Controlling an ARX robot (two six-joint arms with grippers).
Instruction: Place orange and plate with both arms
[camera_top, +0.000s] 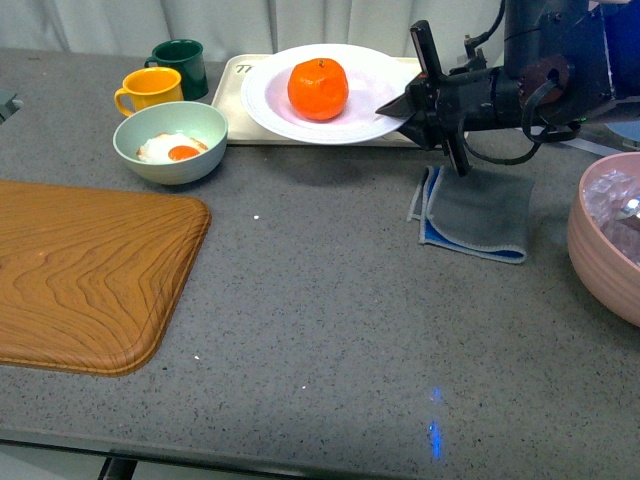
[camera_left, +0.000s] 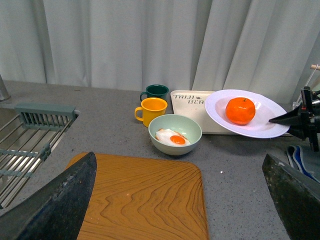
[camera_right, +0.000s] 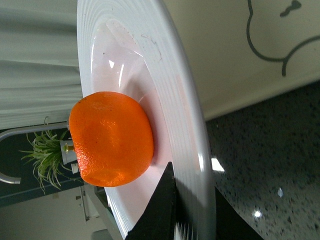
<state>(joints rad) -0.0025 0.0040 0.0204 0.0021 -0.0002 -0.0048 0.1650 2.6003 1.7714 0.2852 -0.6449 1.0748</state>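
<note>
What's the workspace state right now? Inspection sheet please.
Surface: grey speckled countertop, blue light spot near the front edge.
Job's things: orange sits in the plate; the plate is over the cream tray, contact unclear.
Clutter: pale green bowl with fried egg, yellow mug, green mug, wooden board, folded cloth, pink bowl.
Grippers: right gripper shut on the plate's rim; left gripper open, empty.
Cables: black cables looped under the right arm.
Surroundings: white curtain behind; dish rack at the left.

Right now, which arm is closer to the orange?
Right. The right gripper clamps the plate rim just beside the orange; the left gripper hangs open well back, green bowl in between.
</note>
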